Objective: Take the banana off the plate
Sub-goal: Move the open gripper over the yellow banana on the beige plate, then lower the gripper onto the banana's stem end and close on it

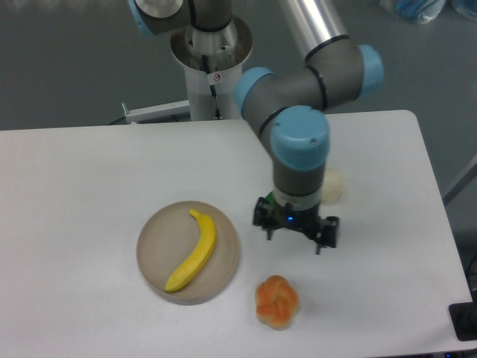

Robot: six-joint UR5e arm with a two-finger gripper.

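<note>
Still, nothing has been picked up: the banana (193, 252) lies inside the plate (226, 265) in the lower left-centre of the frame, running from upper right down to lower left, while the claw (296, 230) hangs over bare table to the right of the plate, holding nothing. Its fingers are spread wide, and they show below the wrist housing in this view.

The likely troubles come from the approach. The banana lies aslant, so fingers lined up poorly with it could close across its curve and squeeze it out sideways, or pinch only the thin stem end. Coming down too low risks a finger catching the plate's raised rim and shoving or tipping the dish. The orange pumpkin-like thing (276, 300) sits near the plate's lower right edge, and a pale round thing (332, 186) is half hidden behind the arm; a careless sideways sweep could knock either.
</note>
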